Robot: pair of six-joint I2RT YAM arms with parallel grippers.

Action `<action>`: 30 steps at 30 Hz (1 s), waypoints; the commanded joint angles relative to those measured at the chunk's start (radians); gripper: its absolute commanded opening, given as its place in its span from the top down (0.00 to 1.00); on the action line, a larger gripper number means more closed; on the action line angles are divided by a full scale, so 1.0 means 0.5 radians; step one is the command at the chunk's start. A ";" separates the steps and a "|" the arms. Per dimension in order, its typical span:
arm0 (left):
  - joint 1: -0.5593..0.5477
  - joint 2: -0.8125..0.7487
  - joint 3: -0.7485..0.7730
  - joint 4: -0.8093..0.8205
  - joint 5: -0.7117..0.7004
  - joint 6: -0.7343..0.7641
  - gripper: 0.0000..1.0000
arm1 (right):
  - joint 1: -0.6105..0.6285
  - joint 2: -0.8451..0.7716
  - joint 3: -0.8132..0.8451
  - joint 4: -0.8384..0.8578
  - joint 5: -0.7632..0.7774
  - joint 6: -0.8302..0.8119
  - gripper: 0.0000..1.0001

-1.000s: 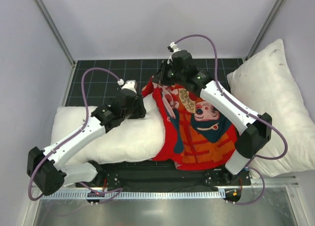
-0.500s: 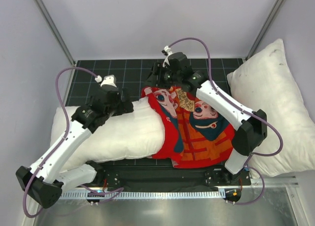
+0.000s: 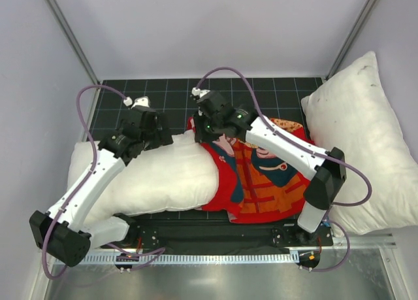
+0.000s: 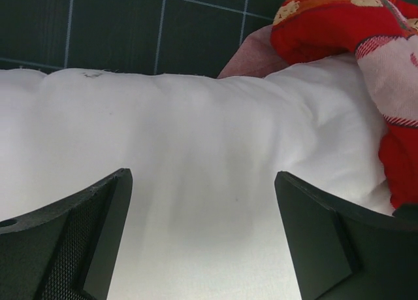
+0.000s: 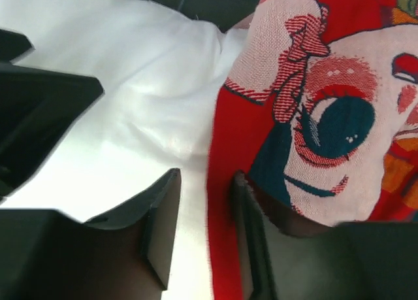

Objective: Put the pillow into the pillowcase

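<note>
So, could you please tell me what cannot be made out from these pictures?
Top external view: how far the pillow reaches inside the pillowcase; red fabric covers it.
Right wrist view: whether the right end effector pinches the pillowcase hem; shadow between the fingers hides that.
Left wrist view: whether the open left end effector touches the pillow; the angle hides contact.
Top external view: the second pillow, cut off at the right edge.

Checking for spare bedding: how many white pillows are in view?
2. The pillow lies left of centre, its right end inside the pillowcase; a larger pillow rests at the far right. None seems hidden.
</note>
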 commanded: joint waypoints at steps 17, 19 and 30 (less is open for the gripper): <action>0.705 -0.398 0.039 -0.217 0.109 0.161 0.00 | 0.124 0.208 0.192 0.882 -1.146 0.526 0.83; 0.788 -0.435 0.027 -0.233 0.204 0.189 0.00 | 0.118 0.184 0.143 0.769 -1.034 0.471 0.49; 0.908 -0.647 -0.170 -0.346 0.937 0.201 0.00 | 0.249 -0.399 -0.323 0.174 -0.230 0.176 0.36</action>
